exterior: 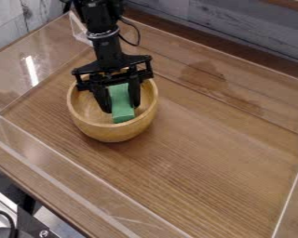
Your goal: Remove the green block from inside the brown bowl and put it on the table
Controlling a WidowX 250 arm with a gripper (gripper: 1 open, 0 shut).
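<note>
The brown bowl sits on the left half of the table. The green block stands tilted on end inside the bowl, with its lower end near the bowl's floor. My gripper reaches almost straight down into the bowl. Its black fingers press against the two sides of the block, so it is shut on the block. The block's upper end is hidden under the gripper's body.
Low clear acrylic walls border the tabletop on the left, front and right. A grey plank wall runs behind. The arm's black column rises above the bowl at the back left. Bare wood lies to the bowl's right and front.
</note>
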